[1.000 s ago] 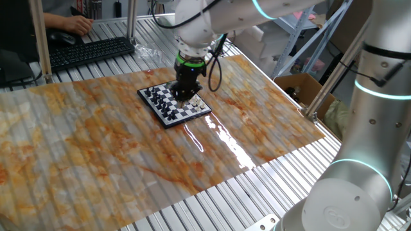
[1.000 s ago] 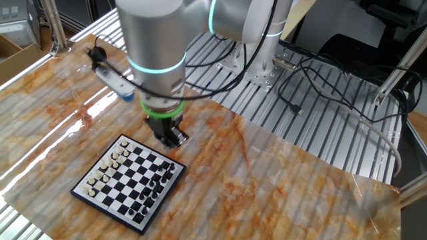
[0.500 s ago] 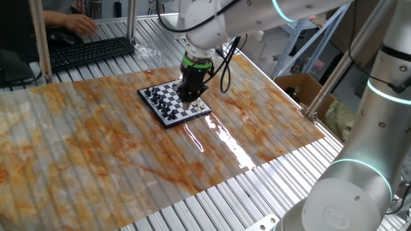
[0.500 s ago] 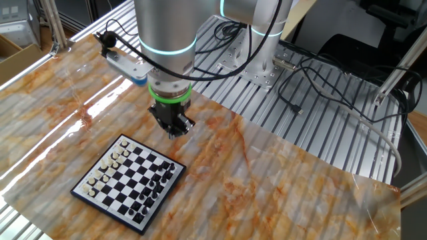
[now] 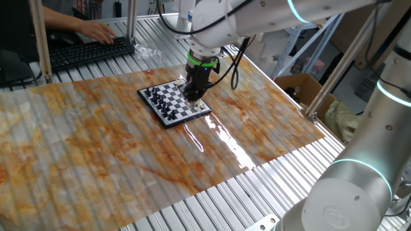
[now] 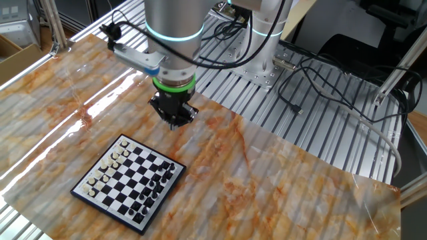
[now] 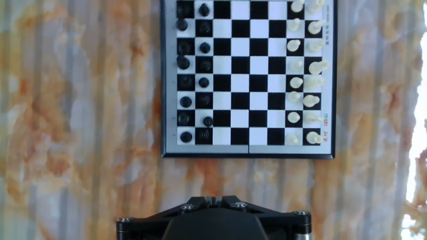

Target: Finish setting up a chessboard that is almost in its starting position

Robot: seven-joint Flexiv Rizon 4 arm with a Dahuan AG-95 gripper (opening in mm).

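Observation:
The chessboard [image 5: 174,102] lies on the orange marbled mat. It also shows in the other fixed view [image 6: 130,177] and fills the top of the hand view, where its dark rim [image 7: 247,152] shows. In the hand view, black pieces stand in the two left columns and white pieces in the two right columns. My gripper [image 6: 175,122] hangs above the mat just past the board's edge, on the arm's side. In the hand view the gripper [image 7: 213,199] has its jaws pressed together, with nothing visible between them. In the first fixed view the gripper [image 5: 194,97] overlaps the board's far corner.
A black keyboard [image 5: 90,51] with a person's hand [image 5: 96,30] on it sits at the back left. A cardboard box [image 5: 298,86] stands off the table's right side. Cables [image 6: 320,73] lie on the slatted metal table behind the arm's base.
The gripper has risen and drawn back from the board's edge toward the arm's base. The wrist has turned. The pieces have not moved.

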